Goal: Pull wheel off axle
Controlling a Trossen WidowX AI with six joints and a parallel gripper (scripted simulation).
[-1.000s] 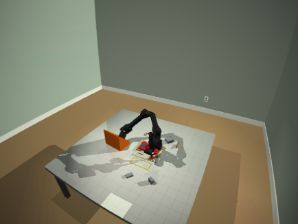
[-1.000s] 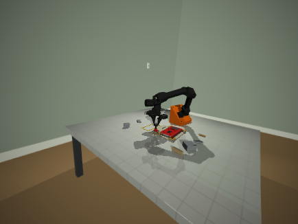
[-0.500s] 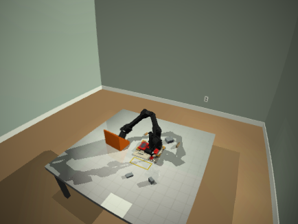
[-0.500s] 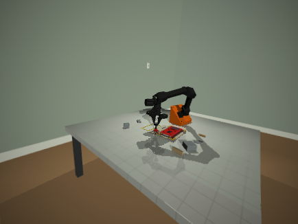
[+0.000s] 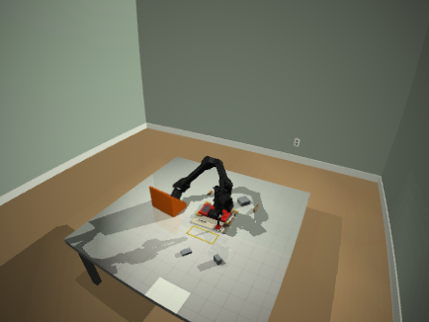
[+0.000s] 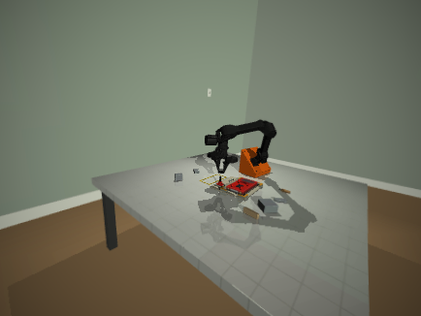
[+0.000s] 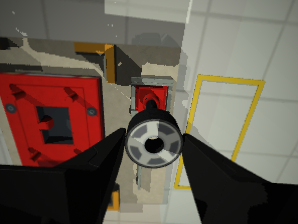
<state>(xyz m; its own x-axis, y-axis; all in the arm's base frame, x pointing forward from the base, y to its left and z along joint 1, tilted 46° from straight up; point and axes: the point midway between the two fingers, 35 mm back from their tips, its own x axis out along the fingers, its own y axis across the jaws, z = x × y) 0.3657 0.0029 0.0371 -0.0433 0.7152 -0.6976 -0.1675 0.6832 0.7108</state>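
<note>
grey tiled table, green walls, brown floor

1. Orange wedge-shaped block on the table's left part.
2. Red plate with a dark cut-out, left in the wrist view.
3. Small grey blocks on the near side.
4. Wall socket on the far wall.
</note>
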